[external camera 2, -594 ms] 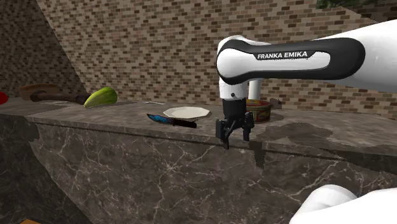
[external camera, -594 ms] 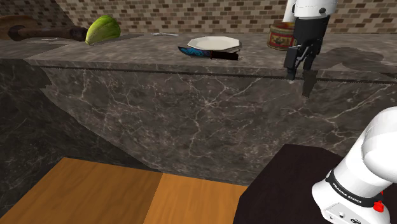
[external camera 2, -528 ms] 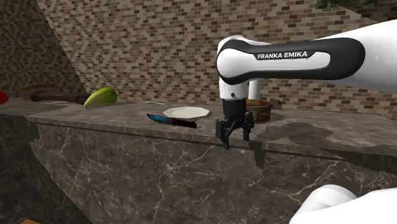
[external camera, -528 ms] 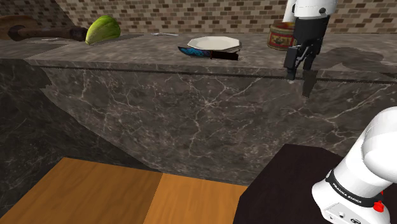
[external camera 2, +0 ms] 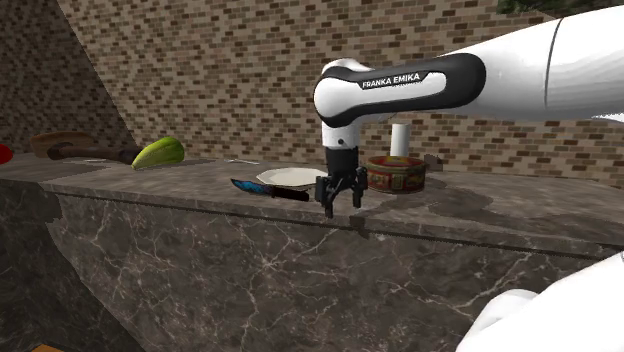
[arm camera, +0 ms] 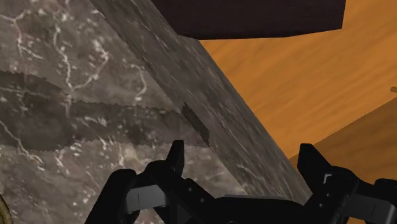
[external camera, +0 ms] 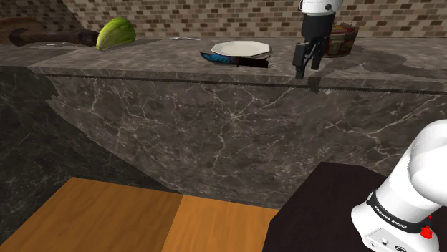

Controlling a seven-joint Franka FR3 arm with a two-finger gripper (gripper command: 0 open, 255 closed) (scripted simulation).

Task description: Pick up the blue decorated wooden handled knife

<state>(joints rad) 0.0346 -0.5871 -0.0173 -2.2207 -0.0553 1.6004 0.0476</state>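
Jaws parted and empty, the gripper (external camera: 307, 69) hangs over the front edge of the dark marble counter (external camera: 215, 122). To the shoulder view's left of the gripper sits a white plate (external camera: 241, 49). The blue-bladed, dark-handled knife (external camera: 233, 60) lies flat just beside the plate's near rim, apart from the gripper.

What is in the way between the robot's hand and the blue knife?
Nothing visible. The open gripper hangs above the counter, and only bare top lies between it and the knife. The plate sits behind the knife.
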